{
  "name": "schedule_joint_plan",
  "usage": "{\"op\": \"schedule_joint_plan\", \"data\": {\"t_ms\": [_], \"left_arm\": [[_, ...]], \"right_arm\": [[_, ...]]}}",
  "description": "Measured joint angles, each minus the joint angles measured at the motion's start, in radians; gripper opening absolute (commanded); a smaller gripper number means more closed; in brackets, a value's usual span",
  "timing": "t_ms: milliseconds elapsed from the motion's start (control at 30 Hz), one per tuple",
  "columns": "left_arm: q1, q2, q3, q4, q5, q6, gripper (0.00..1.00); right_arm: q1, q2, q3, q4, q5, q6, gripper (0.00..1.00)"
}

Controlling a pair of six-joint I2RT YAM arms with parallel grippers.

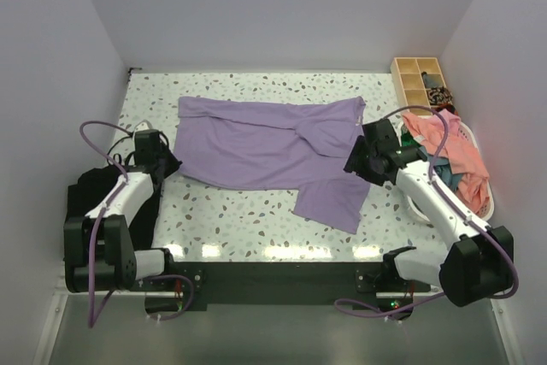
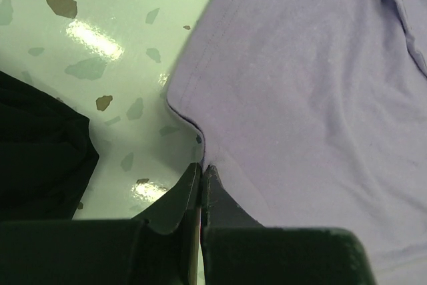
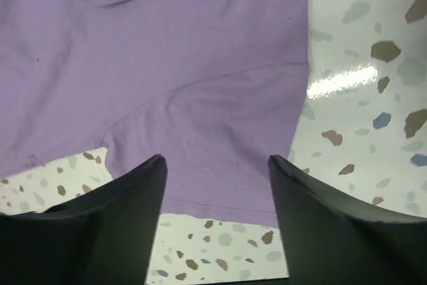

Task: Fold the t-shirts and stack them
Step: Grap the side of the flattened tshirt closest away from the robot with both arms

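Lavender t-shirt [image 1: 265,147] is seen spread flat but rumpled to the left of the white basket [image 1: 492,198], its thin, soft cloth creased and one part doubled over the body. The edge farthest from the basket is pinched in the closed left gripper [image 2: 201,168], while the right gripper [image 3: 217,161] is held with jaws apart over the edge nearest the basket. That edge should be taken near its corner, so both sides can be lifted evenly and kept taut

Lavender t-shirt [image 2: 300,98] edge hidden between left end effector [image 2: 201,168] fingers; pink t-shirt [image 1: 470,156] partly behind right arm [image 1: 436,198]; organizer [image 1: 419,79] contents unreadable.
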Motion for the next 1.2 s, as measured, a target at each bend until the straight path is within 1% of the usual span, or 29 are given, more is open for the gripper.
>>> {"op": "schedule_joint_plan", "data": {"t_ms": [67,167,400,500,533,600,633,700,733,767,800,833,867,900,1067,1200], "left_arm": [[0.0,0.001,0.0,-0.003,0.003,0.001,0.0],[0.0,0.0,-0.001,-0.002,0.006,0.001,0.0],[0.0,-0.006,-0.017,-0.005,0.006,0.002,0.0],[0.0,-0.01,-0.022,-0.005,0.006,0.005,0.0],[0.0,-0.01,-0.023,-0.005,0.006,0.008,0.0],[0.0,-0.01,-0.023,-0.005,0.006,0.008,0.0],[0.0,-0.01,-0.023,-0.004,0.006,0.008,0.0],[0.0,-0.01,-0.023,-0.005,0.006,0.008,0.0],[0.0,-0.01,-0.023,-0.005,0.006,0.009,0.0],[0.0,-0.01,-0.023,-0.005,0.006,0.008,0.0],[0.0,-0.01,-0.023,-0.005,0.006,0.008,0.0],[0.0,-0.01,-0.023,-0.005,0.006,0.008,0.0],[0.0,-0.01,-0.023,-0.005,0.006,0.008,0.0],[0.0,-0.01,-0.023,-0.004,0.006,0.009,0.0],[0.0,-0.01,-0.024,-0.005,0.006,0.009,0.0],[0.0,-0.016,-0.024,-0.008,0.006,0.009,0.0]], "right_arm": [[-0.004,0.013,-0.004,-0.016,-0.001,-0.003,0.79],[-0.004,0.018,-0.047,-0.025,-0.003,0.005,0.79],[-0.003,0.015,-0.245,-0.047,-0.058,0.045,0.75],[-0.003,0.002,-0.298,-0.044,-0.081,0.055,0.7],[-0.003,-0.003,-0.309,-0.043,-0.085,0.057,0.66],[-0.003,-0.004,-0.325,-0.031,-0.103,0.064,0.63],[-0.003,-0.002,-0.33,-0.019,-0.111,0.068,0.55],[-0.003,0.004,-0.34,0.008,-0.127,0.074,0.47],[-0.003,0.01,-0.344,0.022,-0.135,0.077,0.35],[-0.003,0.017,-0.348,0.033,-0.137,0.079,0.28],[-0.003,0.019,-0.348,0.034,-0.137,0.077,0.23],[-0.003,0.021,-0.349,0.042,-0.139,0.08,0.11],[-0.003,0.027,-0.349,0.048,-0.14,0.083,0.04],[-0.003,0.03,-0.349,0.055,-0.143,0.081,0.0],[-0.003,0.029,-0.336,0.072,-0.148,0.077,0.0],[-0.003,0.001,-0.248,0.043,-0.122,0.059,0.0]]}}
